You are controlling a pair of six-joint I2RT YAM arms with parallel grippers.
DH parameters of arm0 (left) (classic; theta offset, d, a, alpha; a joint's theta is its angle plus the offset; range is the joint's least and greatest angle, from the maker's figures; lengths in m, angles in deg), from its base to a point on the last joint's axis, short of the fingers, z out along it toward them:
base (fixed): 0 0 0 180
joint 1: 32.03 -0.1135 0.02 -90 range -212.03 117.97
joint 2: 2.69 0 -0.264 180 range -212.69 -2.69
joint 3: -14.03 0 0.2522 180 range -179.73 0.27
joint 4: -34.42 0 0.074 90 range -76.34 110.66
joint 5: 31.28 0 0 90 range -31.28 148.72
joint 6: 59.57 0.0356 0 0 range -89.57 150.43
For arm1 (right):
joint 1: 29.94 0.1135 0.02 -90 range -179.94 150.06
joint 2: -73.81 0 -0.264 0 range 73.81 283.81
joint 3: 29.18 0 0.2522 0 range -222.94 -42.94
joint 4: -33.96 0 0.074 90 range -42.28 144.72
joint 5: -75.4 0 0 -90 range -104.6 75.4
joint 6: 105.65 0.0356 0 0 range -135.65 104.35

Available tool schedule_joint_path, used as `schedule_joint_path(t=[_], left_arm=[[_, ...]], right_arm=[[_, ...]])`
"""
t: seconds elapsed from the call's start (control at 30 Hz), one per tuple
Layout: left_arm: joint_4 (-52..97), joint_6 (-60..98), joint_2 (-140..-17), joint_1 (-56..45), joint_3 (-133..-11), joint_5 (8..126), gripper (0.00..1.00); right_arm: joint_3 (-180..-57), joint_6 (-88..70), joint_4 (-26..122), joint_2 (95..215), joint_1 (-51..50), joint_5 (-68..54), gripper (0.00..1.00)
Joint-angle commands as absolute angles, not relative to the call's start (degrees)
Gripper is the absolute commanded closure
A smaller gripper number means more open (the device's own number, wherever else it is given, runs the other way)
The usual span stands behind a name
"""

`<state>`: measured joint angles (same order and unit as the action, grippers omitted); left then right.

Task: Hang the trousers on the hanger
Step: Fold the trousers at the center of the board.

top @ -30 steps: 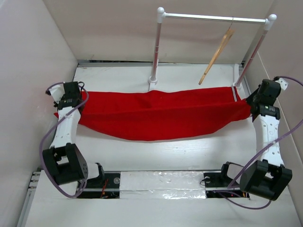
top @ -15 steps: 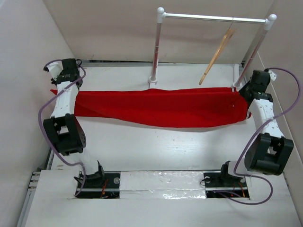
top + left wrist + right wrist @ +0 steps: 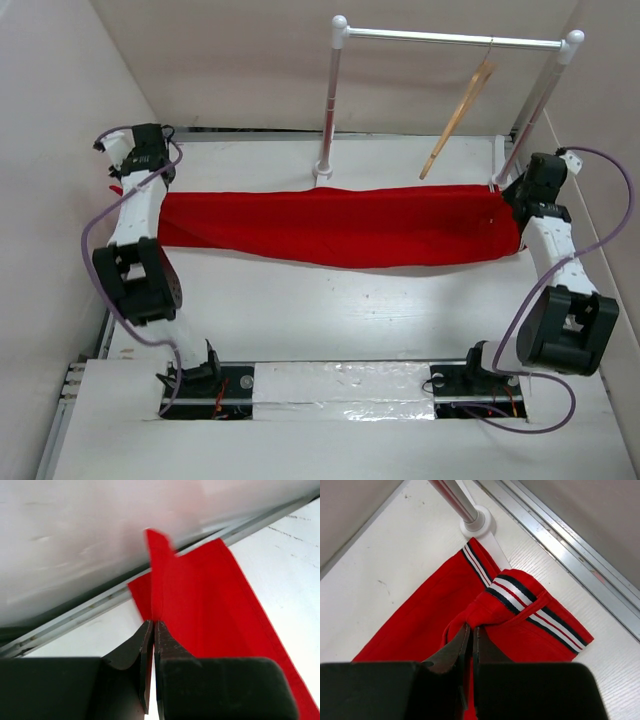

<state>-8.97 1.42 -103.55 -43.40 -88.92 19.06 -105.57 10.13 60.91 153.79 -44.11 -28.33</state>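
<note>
Trousers: we have the trousers (image 3: 340,225) slung as a long red band between the two arms, across the table (image 3: 330,320) and in front of the clothes rail (image 3: 450,38). The middle sags; we cannot tell whether it touches the table.
Hanger: the hanger (image 3: 458,118) hangs tilted by its hook from the rail, above and behind the cloth's right part and apart from it.
Left gripper: the left gripper (image 3: 152,625) is pinched tight on a thin upright fold of red at the left end, close to the side wall.
Right gripper: the right gripper (image 3: 471,627) is clamped on bunched red fabric just beside the striped band (image 3: 535,605), near the rail's post foot (image 3: 476,525).
Handling: we judge the cloth soft, light and limp. It droops wherever it is unsupported and holds no shape of its own.
Where to hold: the two ends suit us. The thicker seams and the band give the jaws more bite than a single layer.
Risk: a thin pinch may slip under tension, and the freely hung hanger will likely swing when the cloth pushes on it.
</note>
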Motion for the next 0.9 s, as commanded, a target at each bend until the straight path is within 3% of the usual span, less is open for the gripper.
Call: schedule_joint_path(t=[0.0,0.23,0.43,0.87], left_arm=[[-6.0,2.1,-90.0,-46.1,-83.2,13.5,1.0],[-9.0,3.1,-72.1,-47.8,-69.9,12.8,1.0],[-8.0,3.4,-67.6,-47.8,-61.4,12.4,1.0],[-4.7,3.0,-92.2,-47.8,-77.8,14.5,1.0]], right_arm=[[-104.4,11.3,51.6,150.1,-44.9,-30.9,1.0],[-101.7,12.3,51.3,147.2,-44.9,-27.6,1.0],[-99.9,11.6,50.1,147.5,-44.4,-26.7,1.0],[-103.5,9.5,48.3,154.7,-45.0,-28.1,1.0]])
